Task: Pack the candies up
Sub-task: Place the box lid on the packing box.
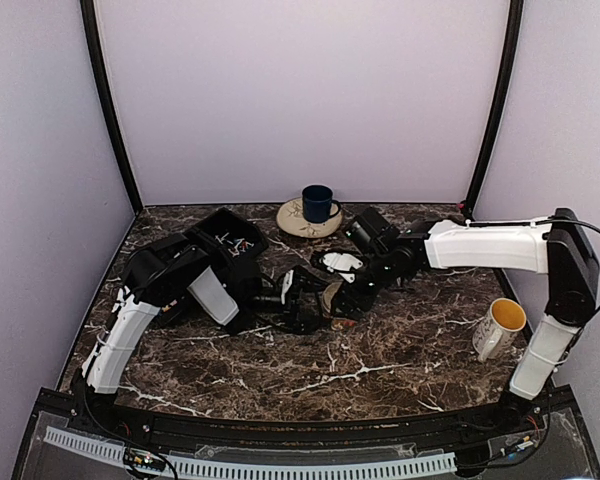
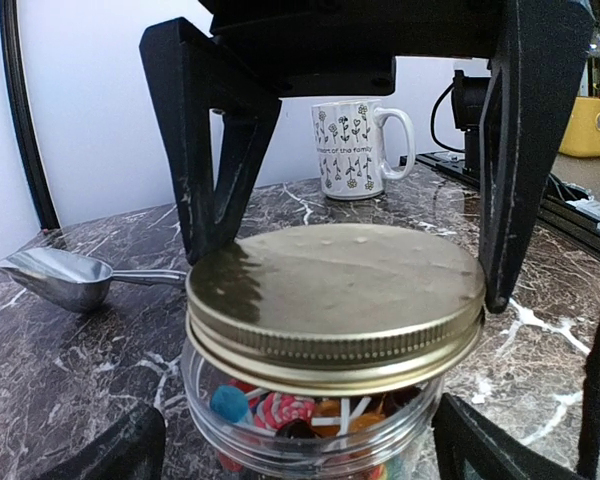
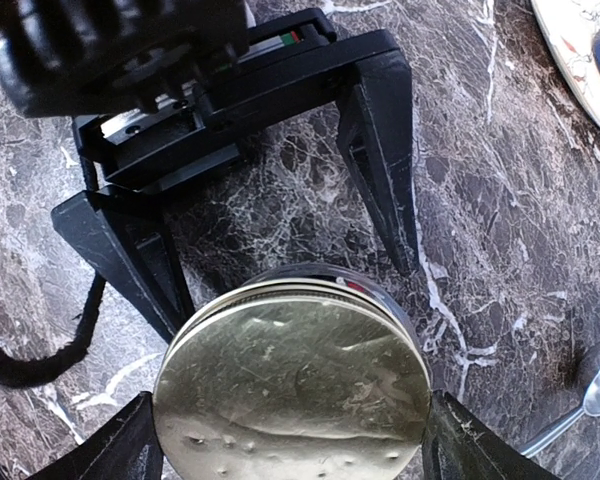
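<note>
The candies (image 2: pixel 280 410) lie in the clear jar (image 2: pixel 412 418) under its gold lid (image 2: pixel 335 290), near the middle of the table (image 1: pixel 380 370), far from every edge. The left gripper (image 2: pixel 350 280) stands spread astride the lid — not clasping it. The right gripper (image 3: pixel 290 400) flanks the jar; gripping or loose, I cannot tell.

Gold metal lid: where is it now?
Wrist views show the gold lid on the small clear round jar of candies at table centre, the left gripper and right gripper straddling it.
</note>
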